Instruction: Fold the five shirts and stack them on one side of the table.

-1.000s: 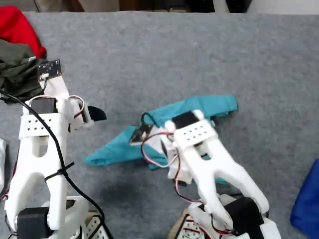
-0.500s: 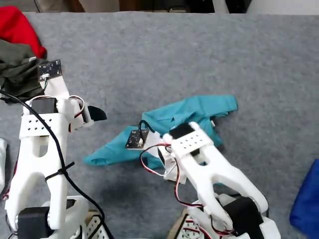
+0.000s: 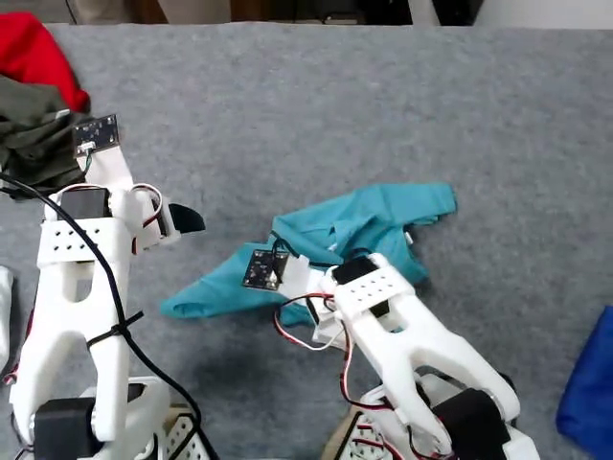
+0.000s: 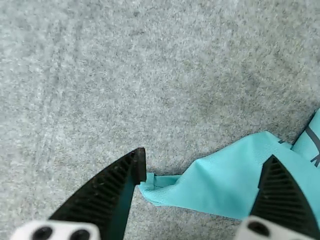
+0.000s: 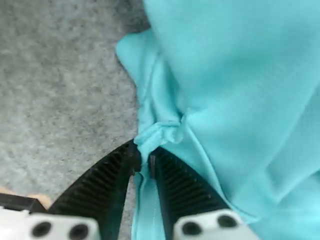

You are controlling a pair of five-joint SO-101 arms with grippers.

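A teal shirt (image 3: 383,216) lies crumpled on the grey table (image 3: 383,96), stretched from the centre toward the near left. My right gripper (image 5: 145,160) is shut on a bunched fold of the teal shirt (image 5: 225,75), at the shirt's near edge under the right arm (image 3: 383,307). My left gripper (image 4: 206,156) hangs open above the carpet, its fingers astride the shirt's pointed left corner (image 4: 165,187) without touching it. In the high view the left gripper (image 3: 180,222) stands left of the shirt.
A red shirt (image 3: 29,53) and a dark olive shirt (image 3: 34,125) are heaped at the far left. A blue shirt (image 3: 589,383) lies at the right edge. Bare table stretches across the far and right side.
My right arm has come down onto the teal shirt, and its gripper has closed on a fold. The left arm has stayed put.
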